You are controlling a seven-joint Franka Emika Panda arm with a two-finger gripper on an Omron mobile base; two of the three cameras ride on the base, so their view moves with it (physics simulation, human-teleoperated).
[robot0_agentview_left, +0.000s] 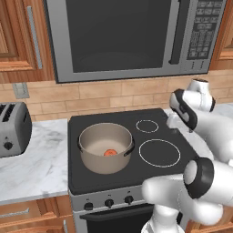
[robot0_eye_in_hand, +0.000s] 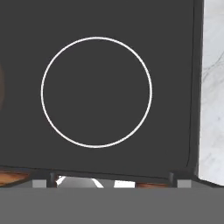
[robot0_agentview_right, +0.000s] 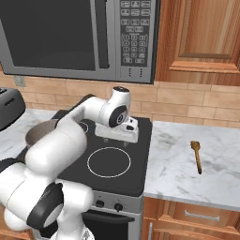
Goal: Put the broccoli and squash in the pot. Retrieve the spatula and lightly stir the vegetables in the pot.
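The gripper (robot0_agentview_right: 116,138) hangs spread and empty above the dark stovetop (robot0_agentview_right: 133,180), over its right burner rings. Left of it the pot (robot0_agentview_left: 105,147) holds the squash (robot0_agentview_left: 109,153). The spatula (robot0_agentview_right: 197,155) lies well apart on the marble counter (robot0_agentview_right: 173,168) to the right, nothing between. Behind: microwave (robot0_agentview_left: 132,36); far left: toaster (robot0_agentview_left: 13,129).

gripper (robot0_agentview_right: 118,139) jaws wide, empty, above stove (robot0_agentview_right: 136,180) rear | spatula (robot0_agentview_right: 196,155) flat on counter (robot0_agentview_right: 187,178), 3 o'clock of gripper, well apart | pot (robot0_agentview_right: 37,132) at 9 o'clock, partly hidden by arm

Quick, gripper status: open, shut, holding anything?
Gripper: open and empty, hanging over the stovetop above the right-hand burner ring.
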